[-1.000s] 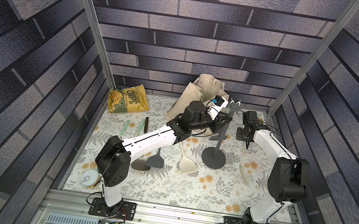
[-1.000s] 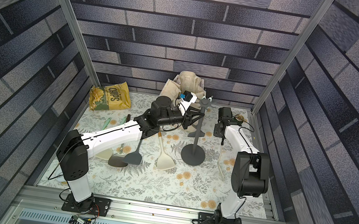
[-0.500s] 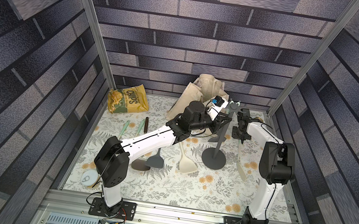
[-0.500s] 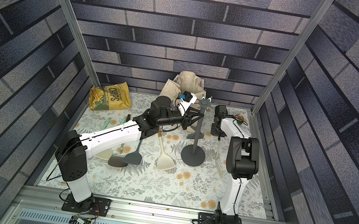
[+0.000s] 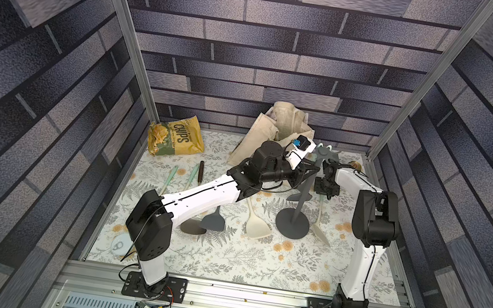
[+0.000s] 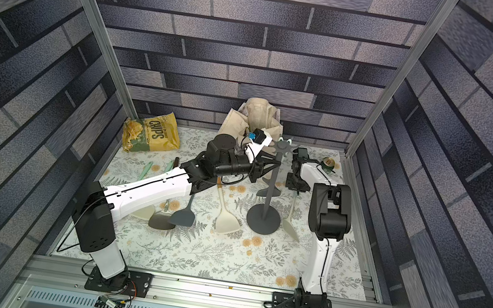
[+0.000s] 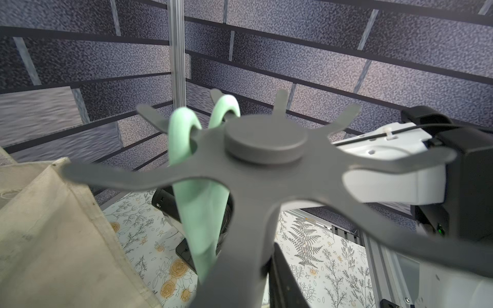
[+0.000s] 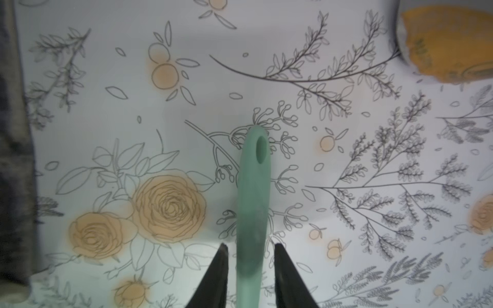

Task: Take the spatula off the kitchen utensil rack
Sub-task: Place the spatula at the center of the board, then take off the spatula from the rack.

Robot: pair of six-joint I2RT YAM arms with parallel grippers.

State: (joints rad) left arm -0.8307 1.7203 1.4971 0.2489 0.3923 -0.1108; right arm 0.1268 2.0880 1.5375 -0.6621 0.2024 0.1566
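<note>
The dark grey kitchen utensil rack (image 5: 292,224) stands right of centre, and its star top (image 7: 266,160) fills the left wrist view. My left gripper (image 5: 309,171) is shut on the pole just under that top, with one black finger (image 7: 284,282) showing beside it. A spatula (image 5: 322,225) with a mint handle (image 8: 253,192) and a beige head lies on the mat right of the base. My right gripper (image 8: 249,246) points down over the handle's end, open, with a gap on each side. Two mint loops (image 7: 184,133) still hang on the hooks, and a dark spatula head (image 5: 298,197) dangles by the pole.
Several utensils lie left of the rack: a beige spatula (image 5: 256,224), a dark one (image 5: 213,221) and mint handles (image 5: 170,176). A chips bag (image 5: 176,139) and a canvas bag (image 5: 271,132) sit at the back. A can (image 5: 354,165) rests in the back right corner.
The right arm folded its elbow up and back while its gripper stayed low beside the rack. Its jaws have parted from the mint handle. The left arm has moved slightly.
</note>
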